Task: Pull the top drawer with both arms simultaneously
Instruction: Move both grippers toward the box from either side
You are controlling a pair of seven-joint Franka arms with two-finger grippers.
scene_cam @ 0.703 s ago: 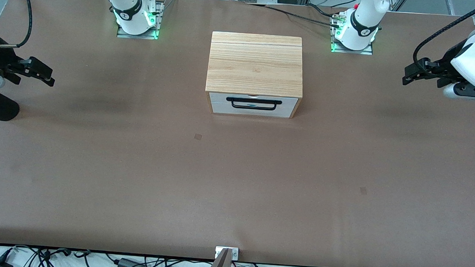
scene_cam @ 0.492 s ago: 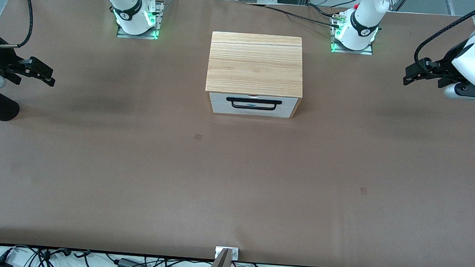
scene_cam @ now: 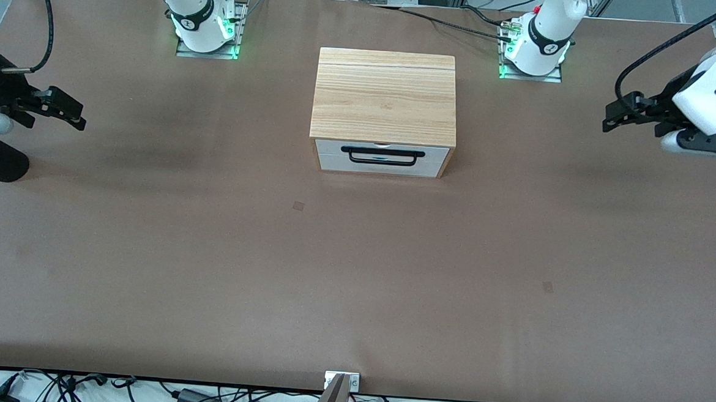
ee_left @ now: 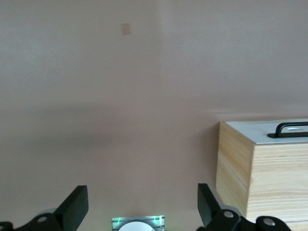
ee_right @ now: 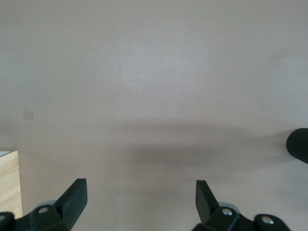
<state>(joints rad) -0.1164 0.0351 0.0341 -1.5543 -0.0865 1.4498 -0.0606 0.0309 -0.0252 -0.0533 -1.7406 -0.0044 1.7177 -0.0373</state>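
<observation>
- At the middle of the desk (scene_cam: 207,266), toward the robots' bases, stands the wooden cabinet (scene_cam: 385,95). Its top drawer (scene_cam: 382,151) is pushed fully in, the white front facing the front camera and the black bar handle (scene_cam: 383,156) untouched.
- Compared with a moment ago, the left gripper (scene_cam: 619,113) has drifted slightly toward the cabinet and sunk a touch in the front view. The right gripper (scene_cam: 65,111) has shifted only a little at its own end of the desk.
- Both stay well apart from the cabinet, each over bare desk. The drawer itself has not moved.
- Judging from that, the task is at its very start: the approach has barely begun, and both arms have the whole reach to the handle left.
- The left gripper's fingers (ee_left: 77,207) are spread wide and hold nothing. The right gripper's fingers (ee_right: 74,195) are equally wide apart and empty.
- The front view cuts off both arms at its edges, so only the wrists and grippers show.
- The left wrist view catches one corner of the cabinet and an end of the handle. The right wrist view shows only a sliver of the wood.
- The plain lower panel (scene_cam: 379,166) is foreshortened and hard to separate from the drawer front.
- What the teal glint under the handle is, I cannot tell.
</observation>
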